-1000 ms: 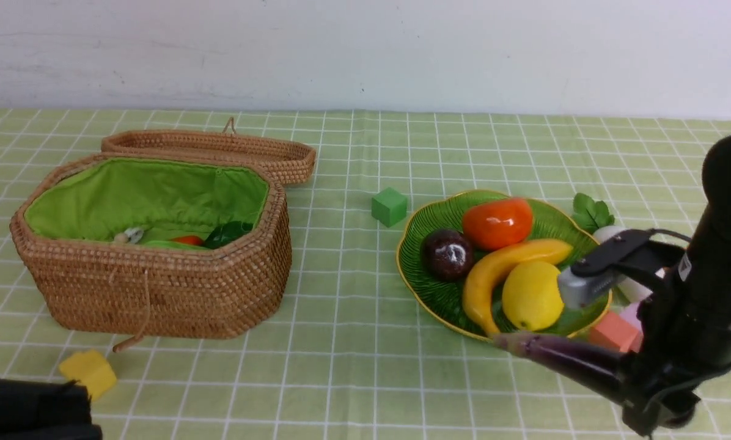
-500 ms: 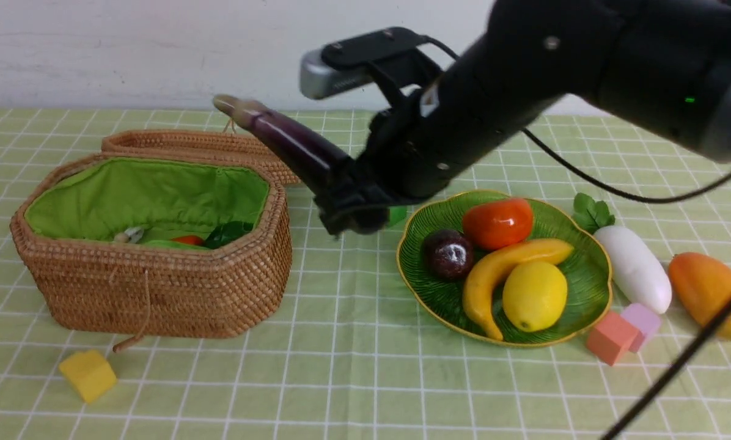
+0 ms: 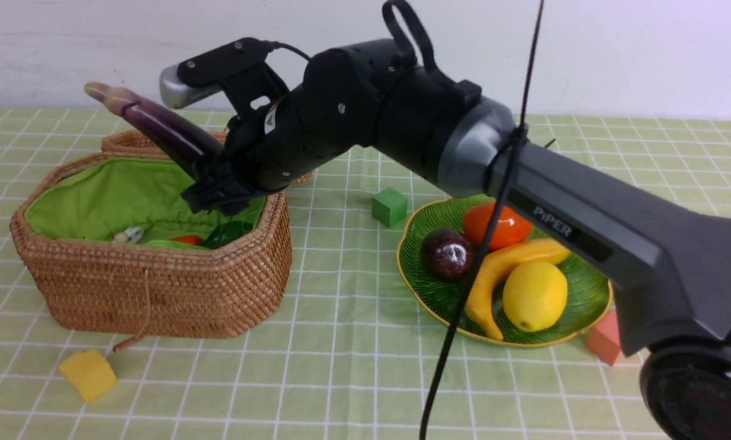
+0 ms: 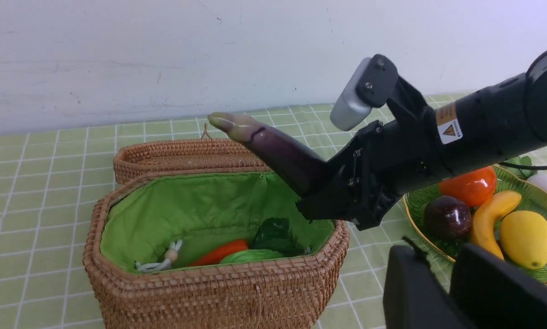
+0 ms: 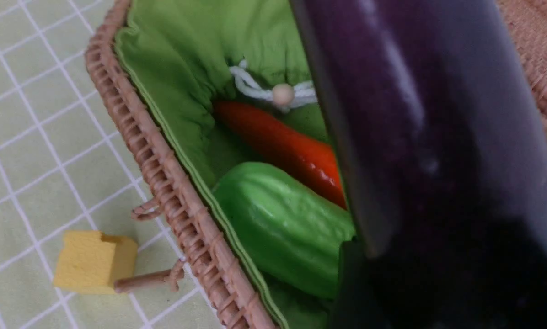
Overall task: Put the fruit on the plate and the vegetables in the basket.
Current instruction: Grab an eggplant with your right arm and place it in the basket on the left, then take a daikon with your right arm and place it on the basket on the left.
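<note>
Leftward, the eggplant [image 3: 164, 129] now hangs above the basket [image 3: 157, 281].

The basket [image 3: 157, 287] was rough woven wicker, its lining [image 4: 186, 205] soft, wrinkled cloth. The eggplant [image 3: 164, 125] looked smooth and glossy, as did the chili [image 5: 287, 141]; the gourd [image 5: 282, 219] was shiny but bumpy. The dish [image 3: 585, 299] had a ribbed, glossy surface, and the yellow block [image 3: 88, 374] looked matt, like foam.
</note>
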`<state>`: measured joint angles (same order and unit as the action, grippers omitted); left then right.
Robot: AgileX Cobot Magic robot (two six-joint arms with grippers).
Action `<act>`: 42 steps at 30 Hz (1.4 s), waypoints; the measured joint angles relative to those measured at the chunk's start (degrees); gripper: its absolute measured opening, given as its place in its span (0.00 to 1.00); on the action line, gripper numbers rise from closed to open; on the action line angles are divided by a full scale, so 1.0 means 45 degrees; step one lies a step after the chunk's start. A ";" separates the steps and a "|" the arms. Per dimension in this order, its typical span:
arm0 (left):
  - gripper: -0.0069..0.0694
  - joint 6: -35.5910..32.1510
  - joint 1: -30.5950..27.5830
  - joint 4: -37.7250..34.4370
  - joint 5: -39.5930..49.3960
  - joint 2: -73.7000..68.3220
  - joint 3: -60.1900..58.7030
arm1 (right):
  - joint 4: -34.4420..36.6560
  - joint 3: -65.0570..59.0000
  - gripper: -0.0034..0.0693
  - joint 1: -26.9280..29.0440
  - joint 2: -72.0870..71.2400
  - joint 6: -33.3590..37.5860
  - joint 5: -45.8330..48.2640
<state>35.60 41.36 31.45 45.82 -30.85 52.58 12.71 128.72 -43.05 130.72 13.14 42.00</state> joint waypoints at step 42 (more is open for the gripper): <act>0.28 -1.0194 0.0000 -1.0970 -0.1166 0.0000 0.0000 | -0.3739 -0.7839 0.20 0.8720 -0.6849 -0.3040 0.6459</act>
<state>-10.27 41.36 -17.91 40.57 -30.85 52.58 -4.12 93.44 -3.81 99.90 -0.54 71.07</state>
